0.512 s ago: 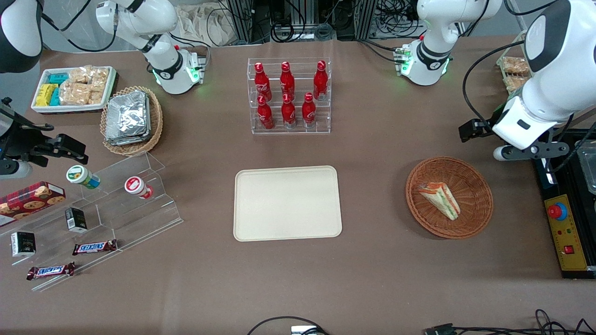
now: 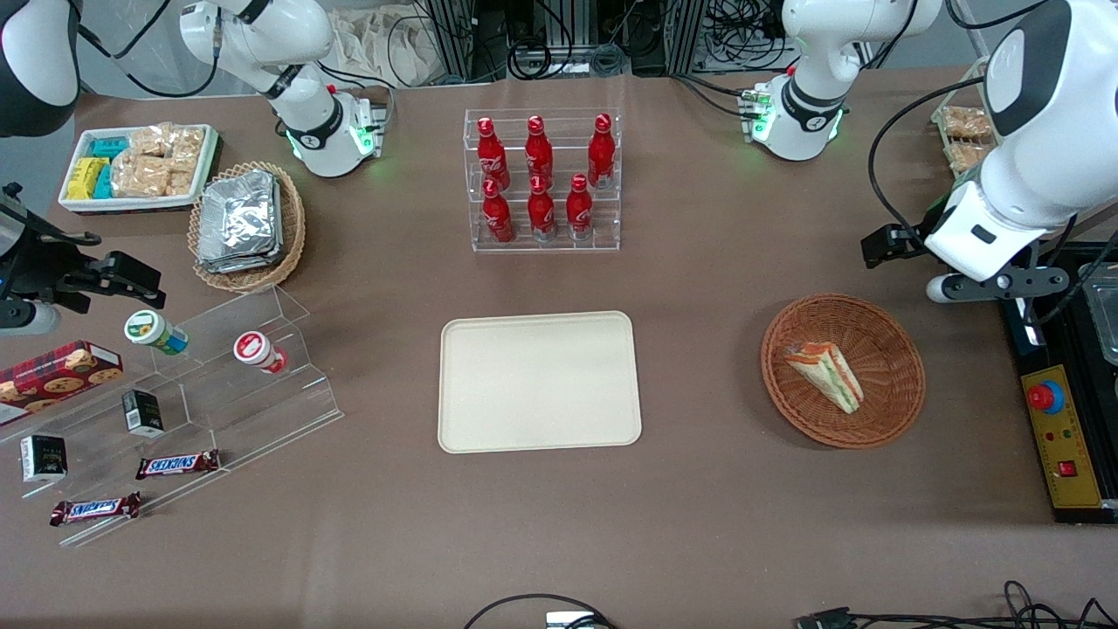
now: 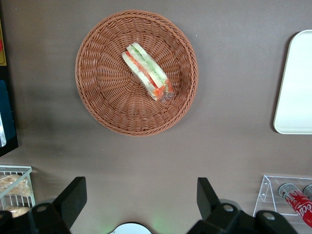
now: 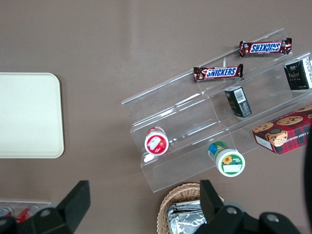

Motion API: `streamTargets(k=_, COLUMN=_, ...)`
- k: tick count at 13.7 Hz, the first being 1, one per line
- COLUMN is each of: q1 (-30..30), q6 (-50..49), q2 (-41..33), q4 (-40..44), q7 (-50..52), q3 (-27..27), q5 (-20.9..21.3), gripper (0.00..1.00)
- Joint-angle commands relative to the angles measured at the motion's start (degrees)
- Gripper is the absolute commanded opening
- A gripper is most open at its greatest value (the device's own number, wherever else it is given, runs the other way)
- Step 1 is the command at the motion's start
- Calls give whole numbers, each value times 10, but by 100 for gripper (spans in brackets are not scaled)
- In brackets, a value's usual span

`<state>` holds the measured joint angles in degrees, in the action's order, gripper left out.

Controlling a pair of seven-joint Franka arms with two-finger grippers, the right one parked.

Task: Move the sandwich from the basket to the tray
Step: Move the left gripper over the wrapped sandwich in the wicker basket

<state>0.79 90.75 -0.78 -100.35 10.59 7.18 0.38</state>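
Wrist view from our working arm shows the gripper [image 3: 139,195] spread wide and empty, hanging high above bare table just beside the basket [image 3: 95,97]. Below and ahead of our fingers the sandwich [image 3: 147,71] lies untouched in that basket. Nothing sits on the tray [image 3: 297,87] off sideways, so descent, grasp and transfer all remain.

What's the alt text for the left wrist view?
A wrapped sandwich lies in a round wicker basket on a brown table, seen from above. The open gripper hangs above the bare table beside the basket, touching neither; a tray edge shows too.
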Motion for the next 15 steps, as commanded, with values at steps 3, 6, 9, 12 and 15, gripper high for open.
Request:
streamTargets(k=3, q1=2, q6=14, q2=9, q4=-12, q7=26, q3=-9, q5=-8, gripper=100)
streamTargets(k=6, q1=-12, q6=20, q2=52, q4=-12, q7=115, q3=-14, q5=-16, gripper=100)
streamTargets(k=9, q1=-25, q6=59, q2=103, q4=-12, q7=176, q3=-14, q5=-24, gripper=100)
streamTargets(k=12, q1=-24, q6=126, q2=175, q4=-12, q7=264, q3=-13, q5=-25, gripper=100)
streamTargets(k=15, q1=-21, q6=166, q2=232, q4=-13, q7=310, q3=-13, q5=-25, gripper=100)
